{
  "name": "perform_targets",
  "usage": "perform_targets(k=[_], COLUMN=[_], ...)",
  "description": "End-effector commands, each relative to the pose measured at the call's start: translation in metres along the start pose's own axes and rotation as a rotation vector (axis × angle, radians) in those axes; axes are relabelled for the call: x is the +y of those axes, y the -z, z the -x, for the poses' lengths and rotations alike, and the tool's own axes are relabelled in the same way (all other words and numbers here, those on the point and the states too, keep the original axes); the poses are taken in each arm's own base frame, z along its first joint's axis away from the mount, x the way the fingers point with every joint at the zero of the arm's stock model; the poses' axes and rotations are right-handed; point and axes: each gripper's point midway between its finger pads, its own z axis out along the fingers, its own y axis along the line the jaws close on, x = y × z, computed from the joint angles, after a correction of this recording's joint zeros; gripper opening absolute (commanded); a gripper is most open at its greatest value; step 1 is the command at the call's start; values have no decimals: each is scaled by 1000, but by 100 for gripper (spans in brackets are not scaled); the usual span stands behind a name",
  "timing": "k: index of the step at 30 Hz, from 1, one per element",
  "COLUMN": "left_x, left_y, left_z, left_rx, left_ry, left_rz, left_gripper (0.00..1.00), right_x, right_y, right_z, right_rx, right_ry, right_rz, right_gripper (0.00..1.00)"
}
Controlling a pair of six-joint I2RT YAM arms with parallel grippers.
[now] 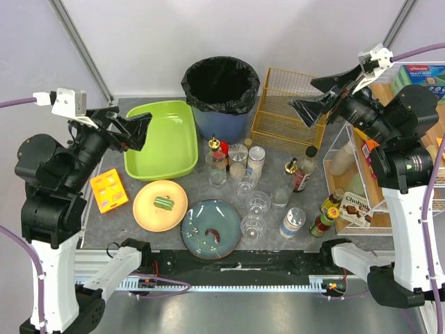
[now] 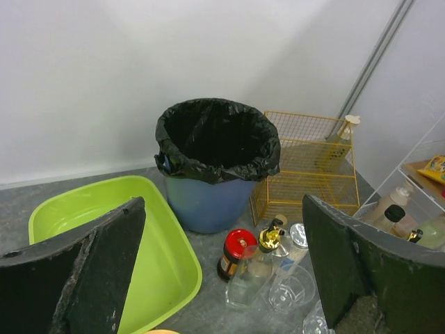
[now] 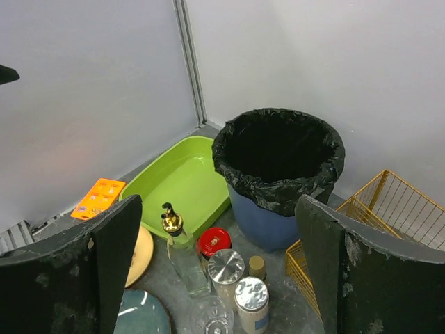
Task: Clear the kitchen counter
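L fingers [image 2: 76,271] & R fingers [image 3: 379,278] spread, empty, over cluttered kitchen counter [image 1: 119,226].

1. Two plates are counted: yellow plate [image 1: 147,209], blue plate [image 1: 198,224].
2. One tub [image 1: 161,142] is counted.
3. One bin [image 1: 212,124] is counted.
4. One wire basket [image 1: 278,118] is counted.
5. At least three glasses [image 1: 258,203] are made out.

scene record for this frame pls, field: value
left gripper: open, empty, raised near green tub
right gripper: open, empty, raised near wire basket
bin: black-lined, back centre
plates: yellow plate with green item; blue plate with brown scrap
counter: cluttered with bottles, jars, glasses
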Motion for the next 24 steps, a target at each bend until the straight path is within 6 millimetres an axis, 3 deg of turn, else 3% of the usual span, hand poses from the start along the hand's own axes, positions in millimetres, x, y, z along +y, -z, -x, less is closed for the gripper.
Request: perform_targets(k=[1, 6, 14, 18, 24], left_x=[-1, 4, -10, -7, -4], left_y=[-1, -1, -10, -15, -20], left_z=[-11, -28, -61, -72, -88], left_rx=[27, 52, 130, 142, 132], left_ry=[1, -10, 49, 91, 134], left_rz=[-17, -2, -102, -88, -77], left_gripper=[99, 99, 99, 96, 96], right_x=[7, 14, 29, 22, 6], right_y=[5, 1, -16, -21, 4], right_z=[0, -22, -72, -108, -141], right_rx=[-3, 66, 202, 294, 372], right_ry=[3, -34, -43, -69, -38], right_rz=[23, 90, 29, -141, -384], right_gripper=[98, 98, 94, 87, 85])
